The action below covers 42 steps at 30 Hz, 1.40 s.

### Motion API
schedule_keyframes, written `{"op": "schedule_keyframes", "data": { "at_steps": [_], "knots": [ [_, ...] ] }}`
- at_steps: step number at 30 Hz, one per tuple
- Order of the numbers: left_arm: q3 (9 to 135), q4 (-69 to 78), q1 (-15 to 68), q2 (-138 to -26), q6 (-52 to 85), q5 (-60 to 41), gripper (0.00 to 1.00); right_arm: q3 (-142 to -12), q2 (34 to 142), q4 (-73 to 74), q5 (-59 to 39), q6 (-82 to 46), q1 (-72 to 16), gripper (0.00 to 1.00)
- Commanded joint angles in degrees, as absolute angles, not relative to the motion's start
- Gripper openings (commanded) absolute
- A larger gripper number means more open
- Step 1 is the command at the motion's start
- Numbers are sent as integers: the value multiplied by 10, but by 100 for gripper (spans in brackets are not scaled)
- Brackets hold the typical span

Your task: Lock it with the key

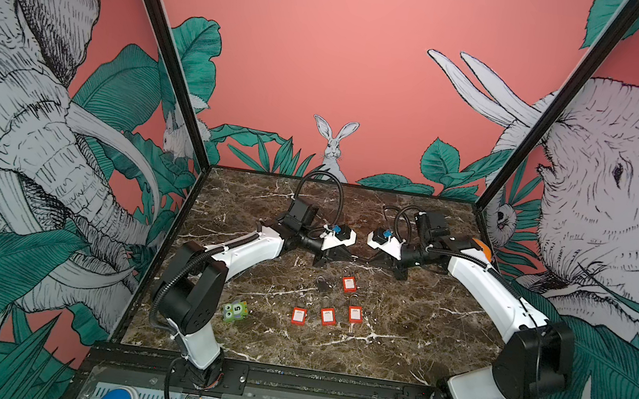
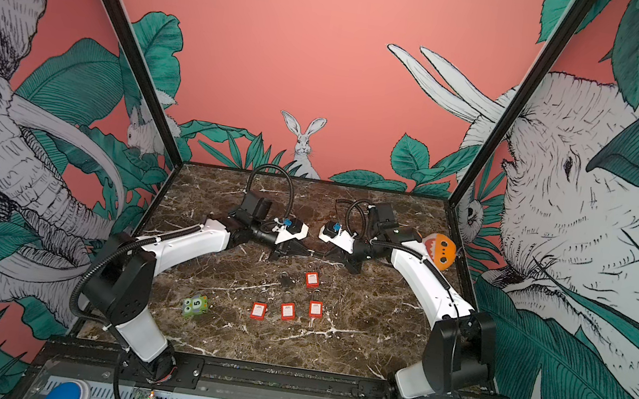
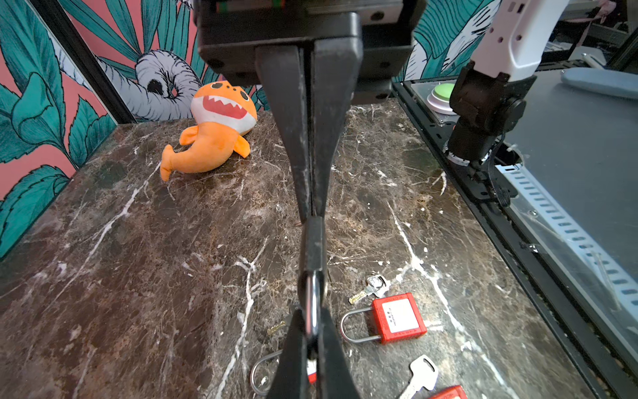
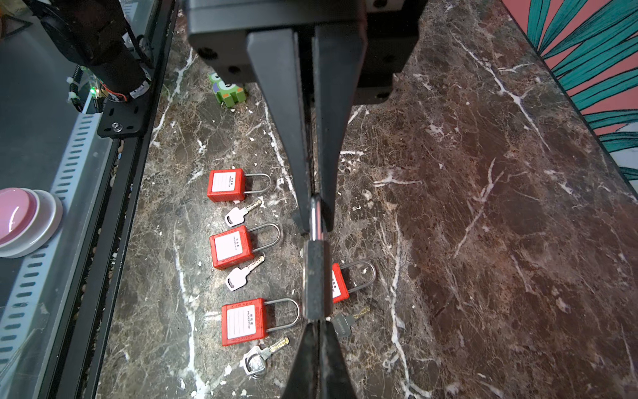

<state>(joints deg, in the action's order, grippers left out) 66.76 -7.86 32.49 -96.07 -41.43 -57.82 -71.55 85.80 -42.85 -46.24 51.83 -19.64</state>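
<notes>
Black padlock [image 3: 312, 248] | right fingers grip it | left fingers pinch shackle [image 4: 315, 219], apparently

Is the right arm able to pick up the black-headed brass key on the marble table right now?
Probably not yet: the right gripper is shut on the body of the small black padlock that the left gripper holds. The black-headed brass key itself lies uncovered nearby.

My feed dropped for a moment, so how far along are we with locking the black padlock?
Done: the black padlock is up off the table, held between both arms. In hand: the right gripper is shut on its body and the left gripper on its shackle. Left to do: the black-headed key lies on the table, not picked up, so the keying step looks unstarted.
</notes>
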Motion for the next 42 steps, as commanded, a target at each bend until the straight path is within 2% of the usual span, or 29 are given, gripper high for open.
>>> {"op": "schedule_keyframes", "data": {
  "at_steps": [1,11,13,16,20,25,28,33,37,42],
  "knots": [
    [685,-122,323,-935,-452,-589,0,-730,863,-472,-437,549,-194,0],
    [671,-157,301,-922,-473,-579,0,-706,838,-478,-397,542,-173,0],
    [680,-201,292,-920,-490,-575,0,-689,829,-455,-392,522,-173,0],
    [722,-364,273,-928,-588,-573,0,-649,809,-379,-376,458,-173,0],
    [784,-554,270,-954,-673,-500,0,-568,768,-223,-351,331,-176,0],
    [846,-706,270,-1001,-722,-396,0,-509,741,-114,-304,212,-186,0],
    [864,-742,270,-1023,-724,-350,0,-478,730,-56,-266,151,-209,0],
    [907,-794,271,-1068,-723,-272,0,-460,729,-50,-209,138,-255,0],
    [940,-825,277,-1115,-716,-205,0,-446,731,-37,-186,127,-280,0],
    [984,-862,283,-1174,-707,-178,0,-426,725,-11,-188,110,-295,0]
  ]
}}
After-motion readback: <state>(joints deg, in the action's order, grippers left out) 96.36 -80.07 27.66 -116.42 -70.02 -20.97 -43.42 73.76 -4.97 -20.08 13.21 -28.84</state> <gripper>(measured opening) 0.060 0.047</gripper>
